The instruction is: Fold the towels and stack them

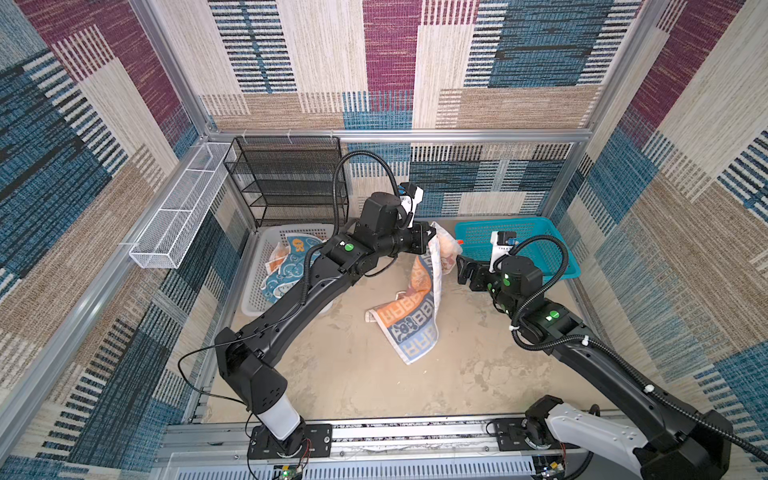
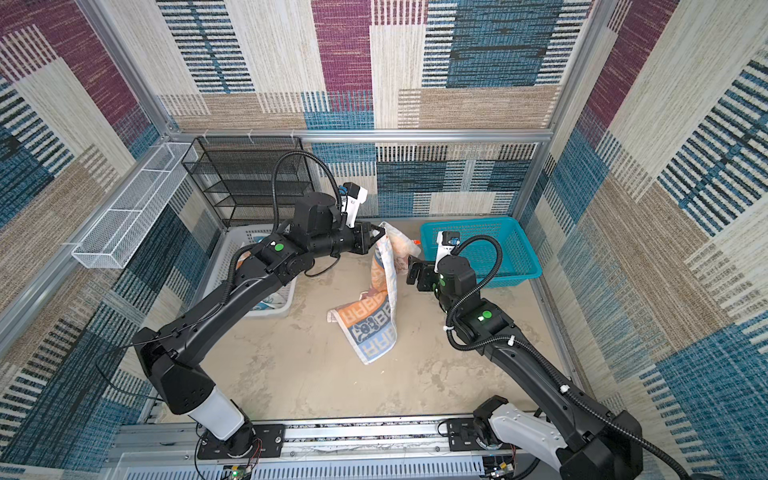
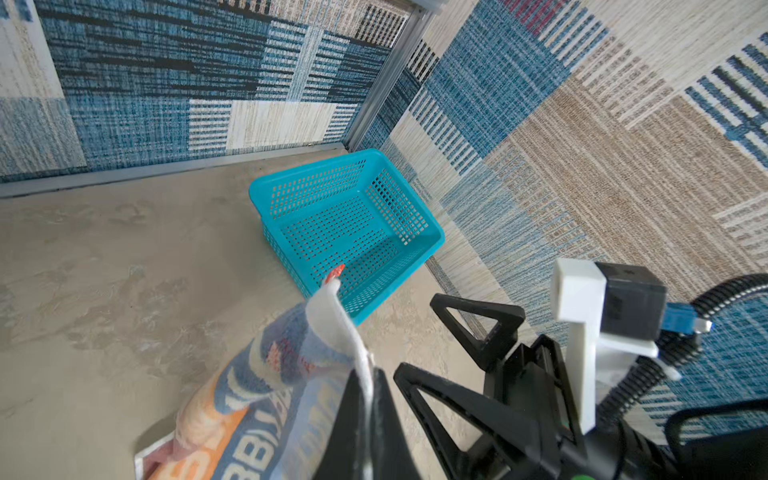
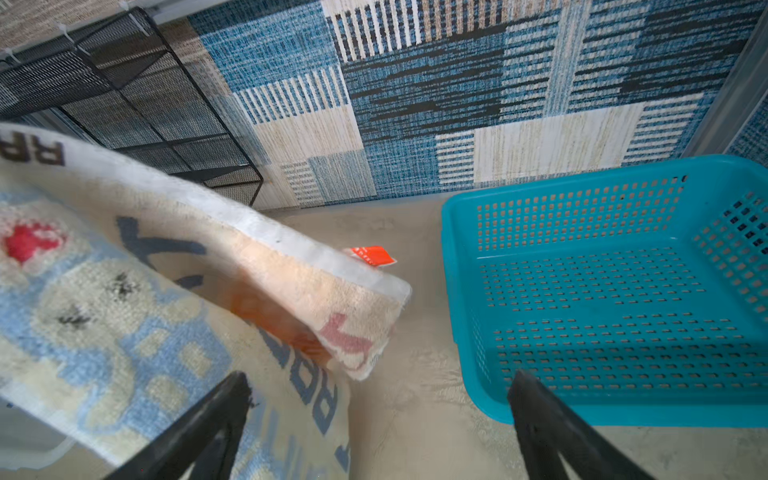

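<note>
Our left gripper (image 1: 432, 240) is clamped tight on the white hem of the lettered towel (image 1: 415, 320), holding that edge up toward 12 o'clock of the worktop (image 1: 353, 382). The cloth hangs crumpled from there, and its lower end lies on the worktop near the middle. Our right gripper (image 1: 462, 272) stands wide open with nothing in it, just beside the hanging cloth at 2 o'clock, near the teal basket (image 1: 515, 221). The other towels (image 1: 286, 268) lie heaped in the grey basket (image 1: 253, 286) at 10 o'clock.
</note>
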`<action>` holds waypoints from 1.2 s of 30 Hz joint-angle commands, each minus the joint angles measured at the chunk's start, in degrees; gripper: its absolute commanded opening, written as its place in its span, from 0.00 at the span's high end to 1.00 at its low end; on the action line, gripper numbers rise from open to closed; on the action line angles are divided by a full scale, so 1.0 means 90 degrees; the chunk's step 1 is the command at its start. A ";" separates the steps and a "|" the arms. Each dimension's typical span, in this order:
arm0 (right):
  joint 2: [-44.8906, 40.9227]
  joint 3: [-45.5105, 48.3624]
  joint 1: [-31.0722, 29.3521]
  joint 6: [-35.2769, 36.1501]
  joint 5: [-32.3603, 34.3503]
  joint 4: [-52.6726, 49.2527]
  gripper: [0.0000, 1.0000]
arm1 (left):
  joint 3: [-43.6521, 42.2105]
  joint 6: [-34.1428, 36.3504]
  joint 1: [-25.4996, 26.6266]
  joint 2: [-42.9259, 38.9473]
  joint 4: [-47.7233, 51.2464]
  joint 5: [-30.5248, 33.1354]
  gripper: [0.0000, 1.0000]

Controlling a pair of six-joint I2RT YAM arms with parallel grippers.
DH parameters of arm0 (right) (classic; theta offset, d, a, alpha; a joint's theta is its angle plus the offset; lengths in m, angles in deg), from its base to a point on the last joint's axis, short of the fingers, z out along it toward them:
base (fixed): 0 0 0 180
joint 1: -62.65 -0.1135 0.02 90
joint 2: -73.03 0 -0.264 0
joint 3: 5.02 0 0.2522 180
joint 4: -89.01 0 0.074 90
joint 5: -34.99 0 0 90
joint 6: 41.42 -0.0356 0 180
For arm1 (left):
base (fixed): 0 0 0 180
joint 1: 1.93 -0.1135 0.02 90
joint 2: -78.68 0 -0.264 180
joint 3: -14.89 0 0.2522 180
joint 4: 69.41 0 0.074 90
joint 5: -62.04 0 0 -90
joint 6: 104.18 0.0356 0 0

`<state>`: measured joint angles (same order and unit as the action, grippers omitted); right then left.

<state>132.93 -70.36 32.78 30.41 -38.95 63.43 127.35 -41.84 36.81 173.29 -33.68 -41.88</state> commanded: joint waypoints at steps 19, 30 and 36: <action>0.1740 0.0656 -0.0013 -0.0132 -0.2057 0.1019 0.01 | -0.2856 -0.0779 -0.1672 0.0229 0.0008 0.0573 1.00; 0.2353 0.0679 -0.0524 -0.0151 -0.1901 0.1253 0.01 | -0.3330 -0.1063 -0.1615 0.0149 -0.0478 0.0081 0.47; 0.2798 0.0680 -0.0998 -0.0551 -0.2037 0.1234 0.01 | -0.3417 -0.0856 -0.1634 -0.0377 -0.0117 0.0438 0.12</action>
<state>157.41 -64.39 24.96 27.96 -56.09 72.57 96.88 -50.38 22.30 171.32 -36.71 -40.15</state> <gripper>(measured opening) 0.992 0.859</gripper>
